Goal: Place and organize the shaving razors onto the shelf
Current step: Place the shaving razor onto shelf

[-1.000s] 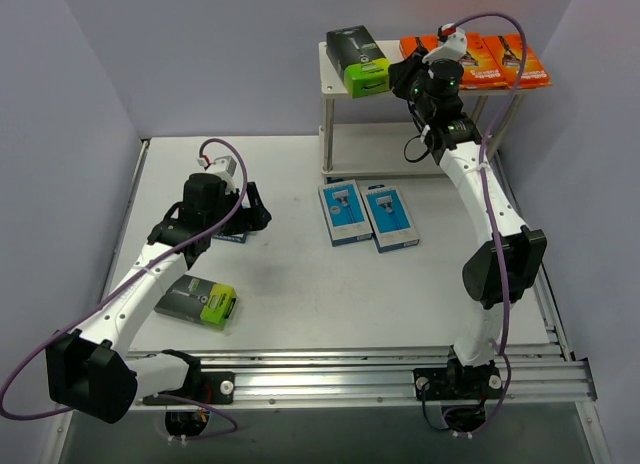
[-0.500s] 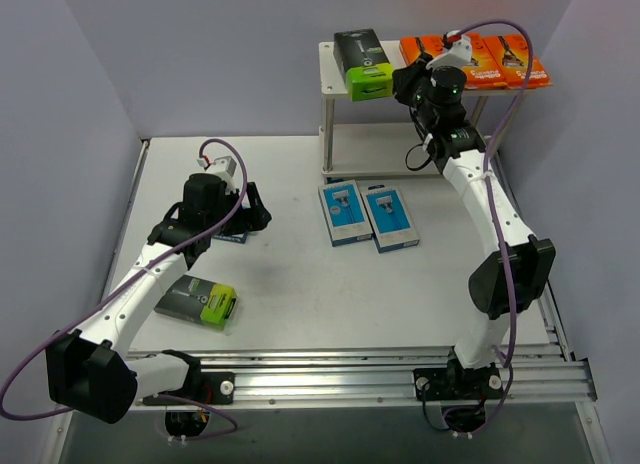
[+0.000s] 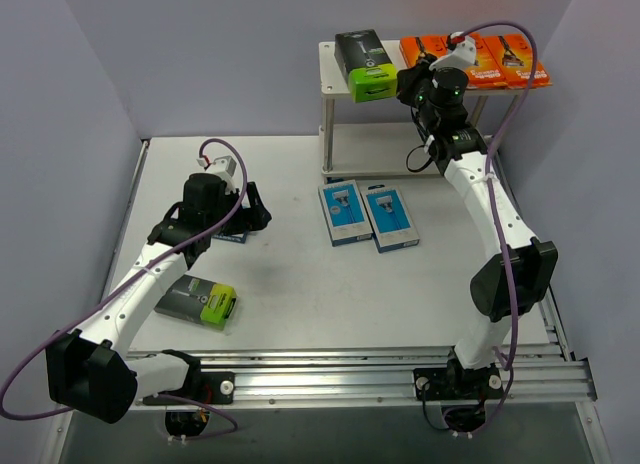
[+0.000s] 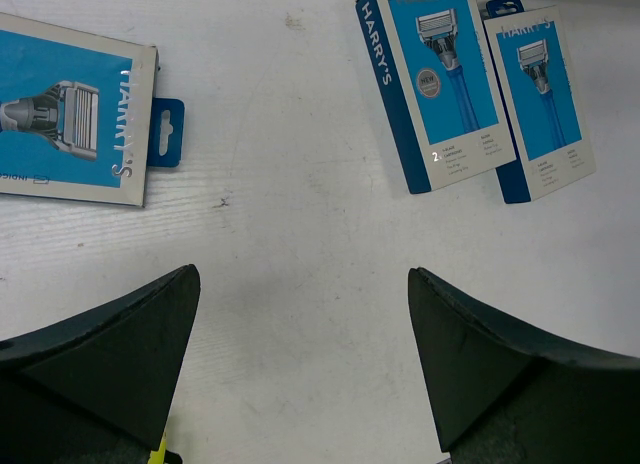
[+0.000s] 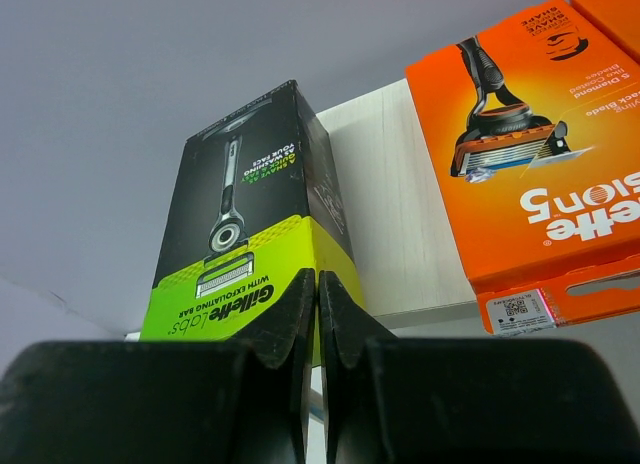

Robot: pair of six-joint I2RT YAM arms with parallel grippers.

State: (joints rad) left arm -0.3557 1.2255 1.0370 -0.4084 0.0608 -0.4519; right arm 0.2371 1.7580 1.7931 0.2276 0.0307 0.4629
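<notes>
STATE: right end effector (image 5: 318, 314) is closed on nothing, just before black-and-lime pack (image 5: 250, 224) on shelf (image 5: 385, 214) | left end effector (image 4: 300, 364) is held wide, empty, above tabletop (image 4: 300, 234) | TARGET: light-blue pack (image 4: 60, 109) is found ahead-left of it, long axis crosswise; left arm is judged nearer.

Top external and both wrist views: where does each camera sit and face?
Top external: above and behind, looking down on the white table; left arm and right arm show.
Left wrist: on the left arm, facing down at three light blue rectangular razor packs; left tool open.
Right wrist: on the right arm, facing the beige two-tier shelf and black razor pack with lime-green end; right tool shut.
Shared: top external also shows those blue packs and that black pack.
</notes>
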